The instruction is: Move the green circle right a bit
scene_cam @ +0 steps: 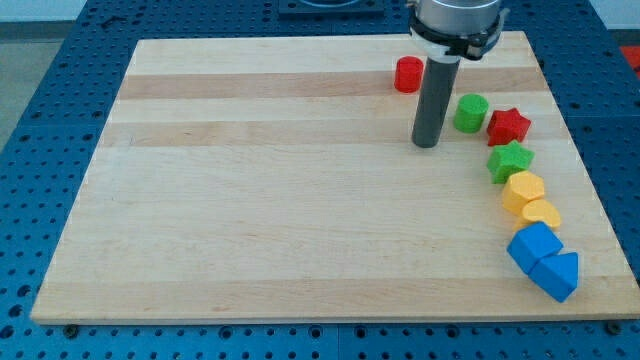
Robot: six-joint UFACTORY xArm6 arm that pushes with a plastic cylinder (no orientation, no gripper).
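Note:
The green circle [470, 113] is a short green cylinder at the view's upper right of the wooden board [250, 200]. My tip [427, 143] is the lower end of the dark rod. It sits to the left of the green circle and slightly below it, with a small gap between them. A red star [509, 126] lies close to the green circle's right side.
A red cylinder [408, 74] stands above and left of the rod. Below the red star, a curved row runs down the right edge: a green star [510, 161], a yellow hexagon [523, 190], a yellow block [541, 214], and two blue blocks [533, 247] [556, 275].

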